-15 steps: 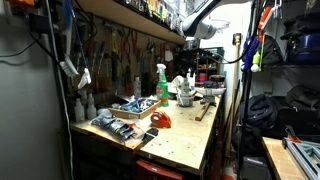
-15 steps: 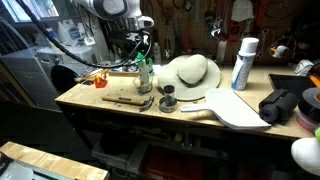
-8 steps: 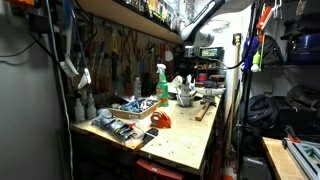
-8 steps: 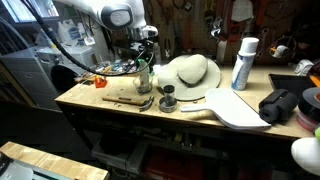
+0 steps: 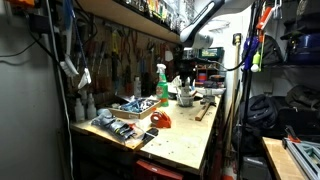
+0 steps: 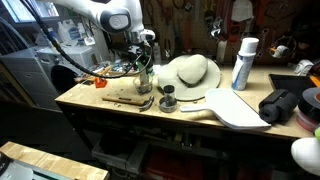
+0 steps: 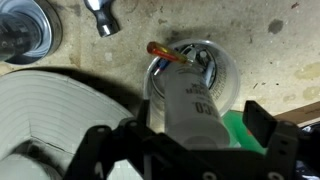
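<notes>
My gripper (image 7: 198, 150) hangs over a clear cup (image 7: 225, 75) on the workbench. A white tube (image 7: 190, 105) and an orange-handled screwdriver (image 7: 165, 52) stand in the cup. The tube's top lies between my two fingers, with a gap on each side, so the jaws are open around it. A green object (image 7: 238, 130) shows beside the tube. In both exterior views the gripper (image 6: 146, 60) (image 5: 192, 62) is just above the cup (image 6: 145, 82) at the bench's back part.
A big white hat-like object (image 6: 190, 72) (image 7: 50, 120) lies right beside the cup. A small metal can (image 6: 168, 101) (image 7: 25, 30), a hammer (image 7: 103, 15), a white spray can (image 6: 243, 62), a green spray bottle (image 5: 161, 85) and scattered tools share the bench.
The arm has come down and in over the cup, bringing the fingers around the top of the white tube. In the last half second it has hardly moved.
</notes>
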Available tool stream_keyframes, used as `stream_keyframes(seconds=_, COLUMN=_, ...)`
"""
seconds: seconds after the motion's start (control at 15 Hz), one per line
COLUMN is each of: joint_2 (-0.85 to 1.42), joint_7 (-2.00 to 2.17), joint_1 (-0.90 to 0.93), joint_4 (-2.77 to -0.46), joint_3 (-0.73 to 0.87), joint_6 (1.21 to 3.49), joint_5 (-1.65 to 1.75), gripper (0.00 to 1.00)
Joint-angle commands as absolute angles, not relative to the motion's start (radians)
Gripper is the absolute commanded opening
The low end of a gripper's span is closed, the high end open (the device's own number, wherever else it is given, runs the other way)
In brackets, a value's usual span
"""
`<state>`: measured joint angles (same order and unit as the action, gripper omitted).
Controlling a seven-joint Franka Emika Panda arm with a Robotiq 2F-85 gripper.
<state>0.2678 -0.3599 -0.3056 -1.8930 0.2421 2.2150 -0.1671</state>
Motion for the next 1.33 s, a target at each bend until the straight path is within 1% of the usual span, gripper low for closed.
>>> stream_keyframes(seconds=0.0, joint_2=0.252, joint_7=-0.367, joint_1=-0.325, joint_4=-1.938, joint_3=0.221, joint_6=2.289, joint_5=-0.191, gripper=0.78)
stream_keyframes(seconds=0.13, joint_2=0.253, joint_7=-0.363, joint_1=-0.326, joint_4=-1.946, joint_3=0.217, joint_6=2.312, joint_5=-0.196, gripper=0.78)
stream_keyframes(seconds=0.2, joint_2=0.252, joint_7=-0.362, joint_1=-0.326, joint_4=-1.953, joint_3=0.217, joint_6=2.324, joint_5=-0.192, gripper=0.55)
stream_keyframes(seconds=0.33, joint_2=0.25, joint_7=-0.359, joint_1=-0.326, joint_4=-1.964, joint_3=0.215, joint_6=2.345, joint_5=-0.192, gripper=0.52)
stream_keyframes(seconds=0.47, joint_2=0.242, joint_7=-0.356, joint_1=-0.324, joint_4=-1.971, joint_3=0.215, joint_6=2.351, joint_5=-0.187, gripper=0.35)
stream_keyframes(seconds=0.53, joint_2=0.226, joint_7=-0.357, joint_1=-0.322, joint_4=-1.978, joint_3=0.215, joint_6=2.341, joint_5=-0.181, gripper=0.31)
stream_keyframes(seconds=0.73, joint_2=0.149, joint_7=-0.353, joint_1=-0.31, joint_4=-2.022, joint_3=0.221, joint_6=2.327, joint_5=-0.148, gripper=0.31)
stream_keyframes(seconds=1.0, joint_2=-0.045, joint_7=-0.466, joint_1=-0.313, joint_4=-2.104, joint_3=0.218, joint_6=2.224, joint_5=-0.206, gripper=0.31)
stream_keyframes(seconds=1.07, joint_2=-0.089, joint_7=-0.479, joint_1=-0.304, joint_4=-2.124, joint_3=0.227, joint_6=2.209, joint_5=-0.193, gripper=0.31)
stream_keyframes(seconds=1.2, joint_2=-0.174, joint_7=-0.572, joint_1=-0.285, joint_4=-2.163, joint_3=0.237, joint_6=2.103, joint_5=-0.17, gripper=0.31)
stream_keyframes(seconds=1.27, joint_2=-0.216, joint_7=-0.581, joint_1=-0.267, joint_4=-2.216, joint_3=0.231, joint_6=2.1, joint_5=-0.141, gripper=0.31)
